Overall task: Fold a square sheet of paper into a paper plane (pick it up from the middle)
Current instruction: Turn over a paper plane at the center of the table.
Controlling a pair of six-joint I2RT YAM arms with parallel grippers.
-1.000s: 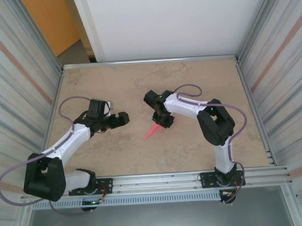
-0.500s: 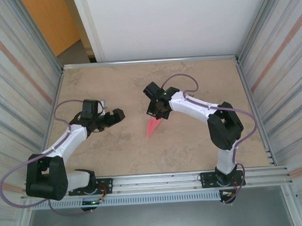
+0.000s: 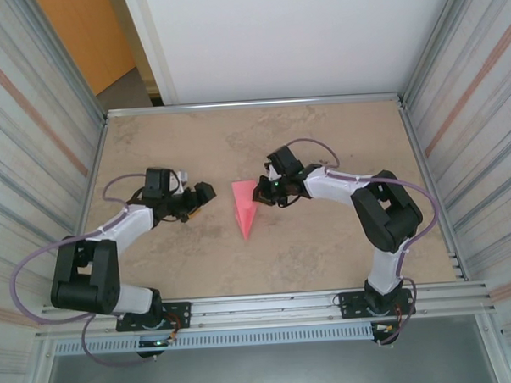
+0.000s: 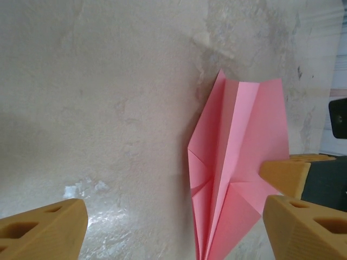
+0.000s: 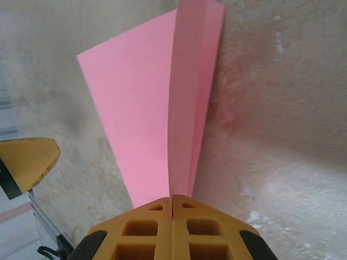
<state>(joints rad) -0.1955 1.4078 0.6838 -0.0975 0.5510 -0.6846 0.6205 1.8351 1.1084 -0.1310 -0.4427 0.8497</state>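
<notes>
The paper plane (image 3: 244, 207) lies near the middle of the table (image 3: 346, 137), wide tail toward the far edge and nose toward the near edge. The right gripper (image 5: 172, 198) is clenched at its right wing toward the tail end, pads pressed flat together. The left gripper (image 3: 201, 198) stands just beside the plane on the side of the table's left edge. Its jaws are spread wide and grasp nothing.

The step in hand looks like a two-handed one: the right pincer is at the right wing while the left comes in to take or press a wing. To do it well, the left should approach low and square to the crease. It should close on the near half of the fold, apart from the right fingers, without dragging the thin paper sideways. The right grip needs to stay firm so the creases do not fan open.

The main obstacle is the right gripper itself, crowding the tail. The lilac cable (image 3: 317, 146) looped above the right arm hangs clear of the paper.
</notes>
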